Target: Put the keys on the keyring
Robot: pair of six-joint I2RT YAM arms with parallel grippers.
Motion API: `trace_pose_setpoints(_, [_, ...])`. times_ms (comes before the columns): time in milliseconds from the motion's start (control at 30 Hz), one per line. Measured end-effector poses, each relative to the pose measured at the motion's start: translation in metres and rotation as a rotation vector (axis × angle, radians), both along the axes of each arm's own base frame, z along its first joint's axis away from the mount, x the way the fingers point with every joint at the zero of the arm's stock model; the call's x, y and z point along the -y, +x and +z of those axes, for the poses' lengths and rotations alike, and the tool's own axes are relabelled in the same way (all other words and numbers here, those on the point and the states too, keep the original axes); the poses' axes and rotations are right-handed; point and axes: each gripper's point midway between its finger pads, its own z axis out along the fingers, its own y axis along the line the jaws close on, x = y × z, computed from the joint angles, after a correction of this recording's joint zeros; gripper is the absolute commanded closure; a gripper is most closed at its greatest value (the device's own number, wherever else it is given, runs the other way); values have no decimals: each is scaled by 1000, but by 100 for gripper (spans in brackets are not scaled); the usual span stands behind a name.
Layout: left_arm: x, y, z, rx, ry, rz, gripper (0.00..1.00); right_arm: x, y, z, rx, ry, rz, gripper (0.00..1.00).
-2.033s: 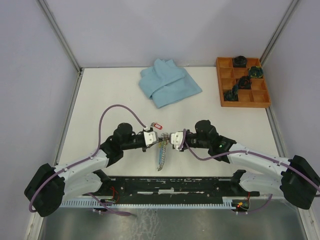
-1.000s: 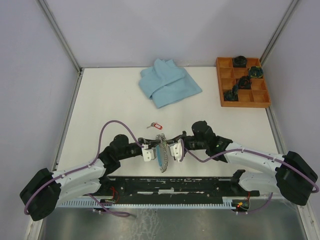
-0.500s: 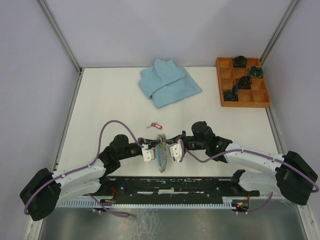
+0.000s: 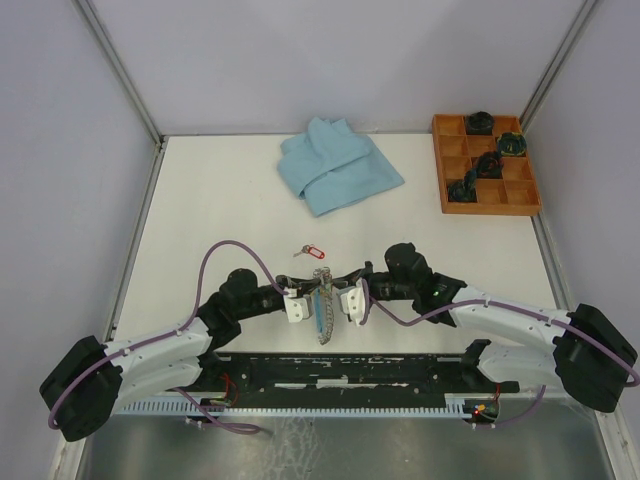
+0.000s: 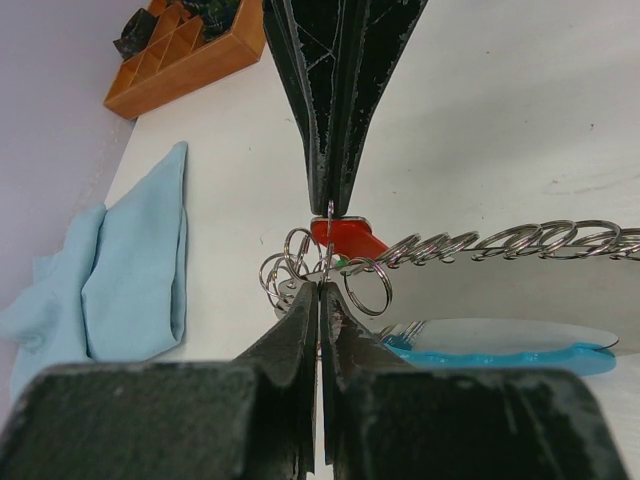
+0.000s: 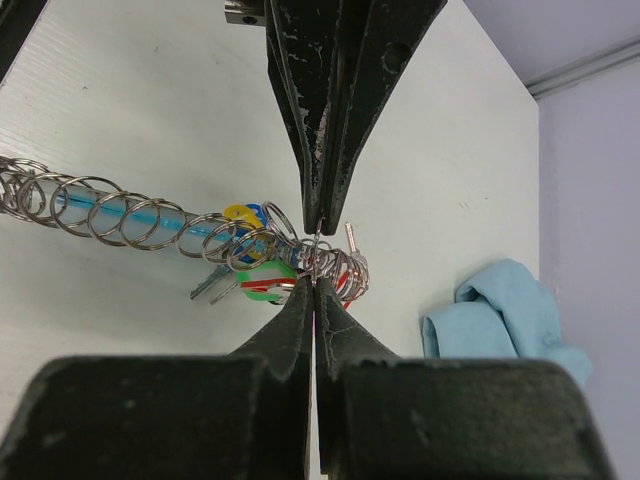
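Observation:
The keyring (image 4: 322,320), a grey coil of wire loops with a light-blue segment (image 5: 500,352), hangs between my two grippers near the front edge. My left gripper (image 4: 314,291) and right gripper (image 4: 333,289) meet tip to tip, each shut on thin loops at the keyring's upper end (image 5: 325,275) (image 6: 316,265). Keys with green (image 6: 265,282), yellow (image 6: 243,213) and red (image 5: 345,236) tags hang on the coil (image 6: 100,212). One red-tagged key (image 4: 308,250) lies loose on the table just beyond the grippers.
A folded light-blue cloth (image 4: 338,165) lies at the back centre. An orange compartment tray (image 4: 485,165) holding dark objects stands at the back right. Grey walls close in the table's sides and back.
Both grippers have moved toward the near edge with the keyring. The loose red-tagged key has stayed where it was. Nothing has visibly moved in the last half second.

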Motion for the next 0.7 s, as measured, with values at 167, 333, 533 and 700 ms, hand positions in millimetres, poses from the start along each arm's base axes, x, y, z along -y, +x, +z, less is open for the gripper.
trace_pose_setpoints(167, [0, 0, 0, 1, 0, 2, 97, -1, 0, 2, 2, 7, -1, 99])
trace_pose_setpoints(333, [0, 0, 0, 0, 0, 2, 97, -1, 0, 1, -1, 7, -2, 99])
trace_pose_setpoints(533, [0, 0, 0, 0, 0, 2, 97, -1, 0, 1, -7, 8, -3, 99])
trace_pose_setpoints(700, [0, 0, 0, 0, 0, 2, 97, -1, 0, 1, -10, 8, -4, 99])
